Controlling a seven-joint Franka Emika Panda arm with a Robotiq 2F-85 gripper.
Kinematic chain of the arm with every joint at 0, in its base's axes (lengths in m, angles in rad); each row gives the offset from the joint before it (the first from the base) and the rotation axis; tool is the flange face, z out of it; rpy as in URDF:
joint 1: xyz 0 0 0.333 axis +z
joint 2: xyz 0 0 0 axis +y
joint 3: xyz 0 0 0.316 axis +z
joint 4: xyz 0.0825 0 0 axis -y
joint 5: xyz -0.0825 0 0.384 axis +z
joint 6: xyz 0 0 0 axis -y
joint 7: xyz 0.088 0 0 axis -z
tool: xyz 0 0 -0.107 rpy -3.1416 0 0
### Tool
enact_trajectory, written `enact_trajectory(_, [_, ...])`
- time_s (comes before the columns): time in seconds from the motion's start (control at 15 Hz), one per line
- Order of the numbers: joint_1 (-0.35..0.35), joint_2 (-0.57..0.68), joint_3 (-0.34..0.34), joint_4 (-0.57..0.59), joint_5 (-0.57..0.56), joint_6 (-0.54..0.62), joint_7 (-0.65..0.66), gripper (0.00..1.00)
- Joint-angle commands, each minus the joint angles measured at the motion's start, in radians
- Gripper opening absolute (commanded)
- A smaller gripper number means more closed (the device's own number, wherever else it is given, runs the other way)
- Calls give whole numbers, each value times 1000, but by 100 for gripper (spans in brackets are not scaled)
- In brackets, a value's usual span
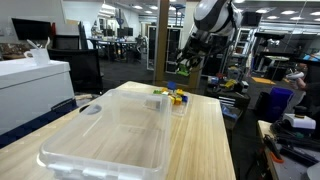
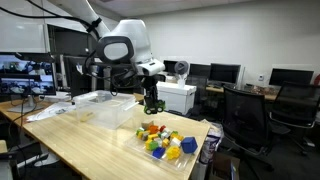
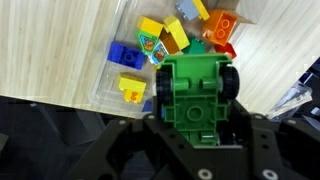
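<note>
The gripper [image 3: 195,128] is partly closed on a chunky green plastic toy vehicle [image 3: 192,85] with black wheels. It holds it above glossy multicoloured blocks [image 3: 160,45] in a clear tray [image 3: 108,88] on the pale wood-grain table [image 3: 60,40].

Big clear plastic tub [image 1: 115,130] on a light wooden table [image 1: 205,140], hogging the lower left of the frame in an exterior view. Bottom centre of an exterior view there's a heap of coloured blocks [image 2: 162,140]. The wrist view shows them lying in a shallow clear tray [image 3: 108,75]. Black office chairs [image 2: 250,115] at right, dark monitors [image 2: 225,72] behind them. White cabinet [image 1: 30,90] at the left edge.
</note>
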Motion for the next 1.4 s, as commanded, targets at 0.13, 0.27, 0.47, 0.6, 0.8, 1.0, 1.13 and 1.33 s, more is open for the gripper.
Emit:
enact_trajectory(0.13, [7,116,45,35,96,-9,-23,38])
enact_trajectory(0.27, [10,151,67,40,128,-12,-21,38])
enact_trajectory(0.47, [16,150,91,26,155,-1,-19,98])
enact_trajectory(0.6, [14,132,100,4,177,21,-25,100])
enact_trajectory(0.8, [17,68,108,-42,215,62,-30,100])
enact_trajectory(1.0, [89,-121,84,-130,103,54,29,100])
enact_trajectory(1.13, [143,-245,129,-173,-62,29,81,100])
enact_trajectory(1.33, [251,-276,298,-167,-130,-42,85,100])
